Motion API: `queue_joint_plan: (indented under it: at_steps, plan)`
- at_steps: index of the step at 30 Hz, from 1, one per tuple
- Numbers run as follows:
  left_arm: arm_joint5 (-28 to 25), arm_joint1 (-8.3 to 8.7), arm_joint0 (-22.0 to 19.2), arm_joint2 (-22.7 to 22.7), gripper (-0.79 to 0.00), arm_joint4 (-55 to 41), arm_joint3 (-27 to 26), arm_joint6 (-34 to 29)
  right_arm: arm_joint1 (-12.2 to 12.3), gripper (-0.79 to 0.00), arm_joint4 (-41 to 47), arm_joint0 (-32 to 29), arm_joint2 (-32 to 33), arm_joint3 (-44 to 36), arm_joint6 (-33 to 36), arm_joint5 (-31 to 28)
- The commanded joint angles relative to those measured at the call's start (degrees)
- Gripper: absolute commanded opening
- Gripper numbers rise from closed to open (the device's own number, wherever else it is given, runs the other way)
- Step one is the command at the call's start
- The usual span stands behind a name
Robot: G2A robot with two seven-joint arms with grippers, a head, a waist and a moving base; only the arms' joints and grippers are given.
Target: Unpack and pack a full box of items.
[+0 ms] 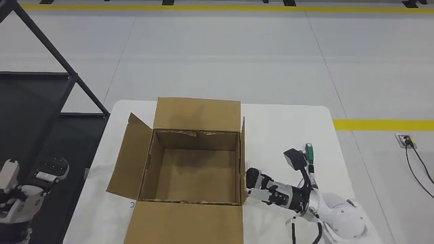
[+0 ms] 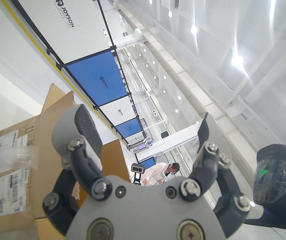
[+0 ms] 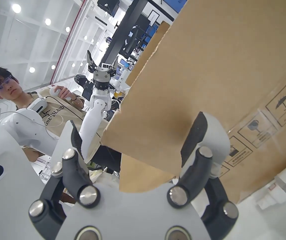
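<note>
An open cardboard box (image 1: pixel 196 132) stands on the white table, its inside bare as seen from above. Its back, left and front flaps spread outward; the right flap (image 1: pixel 242 159) stands nearly upright. My right gripper (image 1: pixel 252 178) sits against the box's right side near the front corner. It is open, and a corner of the cardboard flap (image 3: pixel 158 151) passes between its spread fingers (image 3: pixel 136 123). My left gripper (image 1: pixel 49 171) is off the table's left edge, open, with nothing between its fingers (image 2: pixel 143 113), pointing up past the box's labelled wall (image 2: pixel 15 151).
The table (image 1: pixel 291 129) has bare room to the right of the box. A black metal frame (image 1: pixel 64 81) stands on the floor beyond the table's left edge, near the left arm.
</note>
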Motion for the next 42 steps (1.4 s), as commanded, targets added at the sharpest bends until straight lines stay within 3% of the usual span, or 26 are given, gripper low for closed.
queue_joint_plan:
  at_steps: [1, 10, 14, 19, 27, 35, 42]
  plan:
    - [0.1, -0.04, 0.0, 0.0, 0.000, 0.0, 0.0, 0.1, 0.0, 0.000, -0.6, 0.7, -0.5, 0.8, -0.6, 0.4]
    - [0.2, -0.16, 0.0, -0.1, 0.000, 0.0, -0.1, 0.1, 1.0, 0.000, -1.8, -1.3, 3.7, -0.7, -4.7, -0.5]
    - [0.5, -0.17, -0.2, 0.1, 0.000, 0.3, -0.2, -0.2, 1.4, 0.000, -1.5, -2.9, 6.4, -0.1, -8.4, 3.3]
    - [0.7, -0.16, -0.6, 0.1, 0.000, 0.5, -0.3, -0.4, 1.4, 0.000, 3.5, -0.7, 6.4, 7.7, -11.3, 8.1]
    - [1.6, -0.11, -1.5, 0.4, 0.000, 1.2, 0.0, -0.5, 1.4, 0.000, 11.9, 4.7, 3.4, 17.7, -2.5, 15.2]
    - [2.1, -0.12, -1.9, 1.1, 0.000, 3.0, -0.5, 0.0, 1.3, 0.000, 11.8, 4.5, 3.4, 17.4, -3.3, 15.3]
    - [2.7, -0.13, -2.3, 2.0, 0.000, 4.0, -0.9, 0.5, 0.5, 0.000, 16.2, 6.1, -0.6, 18.6, -4.8, 19.3]
